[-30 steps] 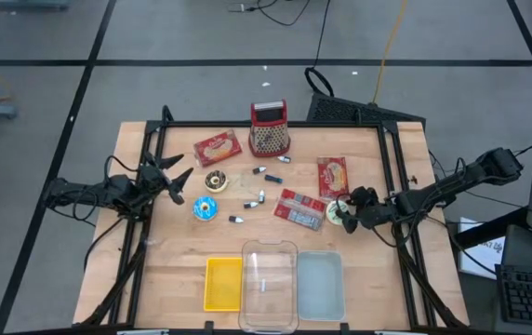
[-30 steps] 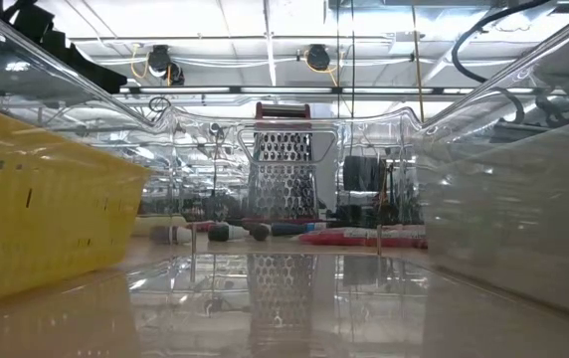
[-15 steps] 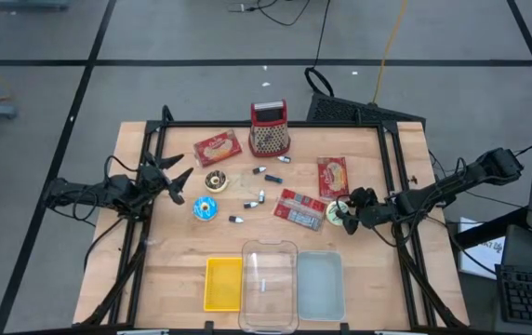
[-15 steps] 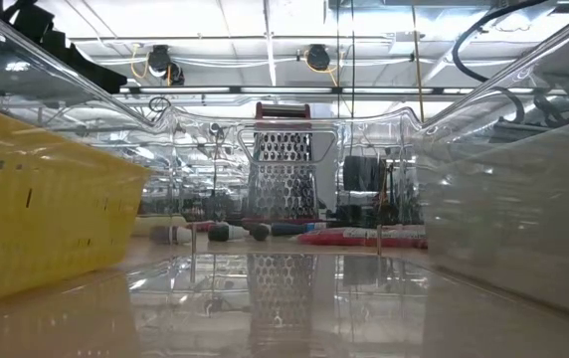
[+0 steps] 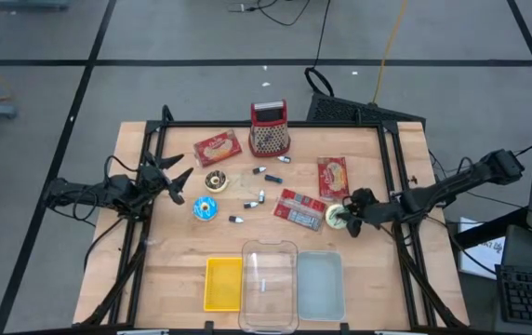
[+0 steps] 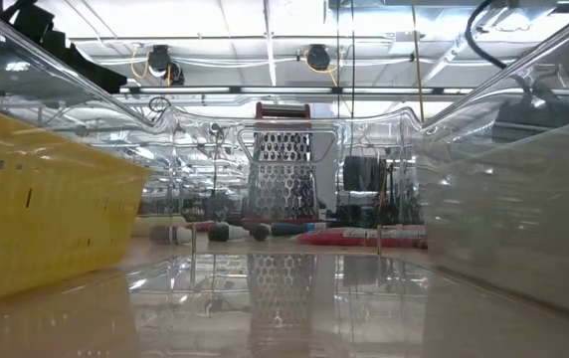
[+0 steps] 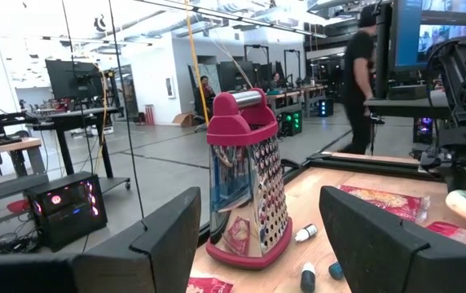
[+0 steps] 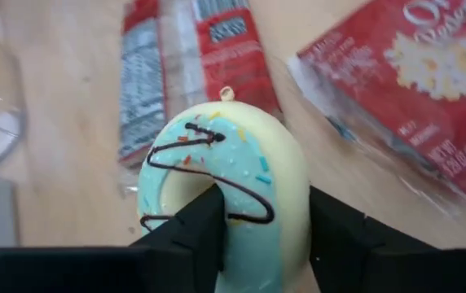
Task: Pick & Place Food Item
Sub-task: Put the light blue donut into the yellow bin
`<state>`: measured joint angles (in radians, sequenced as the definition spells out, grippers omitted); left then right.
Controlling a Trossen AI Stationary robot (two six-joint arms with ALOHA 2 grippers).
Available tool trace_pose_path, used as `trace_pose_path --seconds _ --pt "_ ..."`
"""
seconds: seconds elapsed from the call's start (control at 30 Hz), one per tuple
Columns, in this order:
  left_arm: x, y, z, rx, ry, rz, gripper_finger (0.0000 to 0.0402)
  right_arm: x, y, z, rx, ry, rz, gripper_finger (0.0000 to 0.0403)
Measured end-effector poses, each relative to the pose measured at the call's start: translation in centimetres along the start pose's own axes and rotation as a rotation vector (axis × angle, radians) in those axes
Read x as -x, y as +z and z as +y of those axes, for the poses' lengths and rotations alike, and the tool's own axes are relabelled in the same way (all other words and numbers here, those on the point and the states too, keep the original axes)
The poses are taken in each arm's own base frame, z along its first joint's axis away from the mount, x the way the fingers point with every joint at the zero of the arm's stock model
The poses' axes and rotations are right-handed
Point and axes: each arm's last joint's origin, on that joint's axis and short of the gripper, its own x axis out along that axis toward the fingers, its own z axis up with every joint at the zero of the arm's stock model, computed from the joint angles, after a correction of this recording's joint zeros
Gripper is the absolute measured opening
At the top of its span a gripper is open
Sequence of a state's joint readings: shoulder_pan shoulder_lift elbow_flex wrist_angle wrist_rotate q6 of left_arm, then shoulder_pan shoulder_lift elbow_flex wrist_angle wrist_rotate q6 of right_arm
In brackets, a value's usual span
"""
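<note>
A donut (image 8: 225,175) with mint-green icing and a dark drizzle sits at the table's right, beside a red snack pack (image 5: 300,208). My right gripper (image 5: 348,218) comes at it from the right edge and is shut on it. A blue-iced donut (image 5: 206,208) and a chocolate one (image 5: 216,180) lie left of centre. My left gripper (image 5: 175,179) waits open at the left edge, its fingers (image 7: 168,236) apart with nothing between them. My right gripper holds the donut's ring (image 8: 282,203) between its two fingers: one finger (image 8: 192,232) stands at the donut's middle, by the hole, the other (image 8: 339,232) against the outer rim. The fingers slant down from the table's right. The donut tilts, icing toward the wrist camera.
A red-topped grater (image 5: 269,128) stands at the far middle, with popcorn packets (image 5: 218,147) (image 5: 332,177) on either side. Small capped tubes (image 5: 259,194) lie scattered at centre. Yellow (image 5: 223,283), clear (image 5: 269,273) and pale blue (image 5: 320,284) containers line the near edge.
My right gripper's head has risen a little and shifted slightly toward the table's right, uncovering more of the mint donut, and tipped a little. The donut stays at about the same spot.
</note>
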<state>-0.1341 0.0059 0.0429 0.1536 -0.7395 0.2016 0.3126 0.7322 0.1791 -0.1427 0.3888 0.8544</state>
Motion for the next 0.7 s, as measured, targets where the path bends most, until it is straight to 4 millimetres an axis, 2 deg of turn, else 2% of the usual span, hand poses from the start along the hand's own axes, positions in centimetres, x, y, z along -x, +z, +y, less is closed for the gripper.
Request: trace_pose_path --seconds 0.27,0.7 --pt "0.0 0.0 0.0 -0.001 0.000 0.000 0.0251 0.9 1.1 0.6 0.042 0.104 -0.118 0.0115" --pt "0.0 0.0 0.0 0.000 0.000 0.000 0.0251 2.5 3.6 2.6 0.181 0.318 -0.396 0.0114"
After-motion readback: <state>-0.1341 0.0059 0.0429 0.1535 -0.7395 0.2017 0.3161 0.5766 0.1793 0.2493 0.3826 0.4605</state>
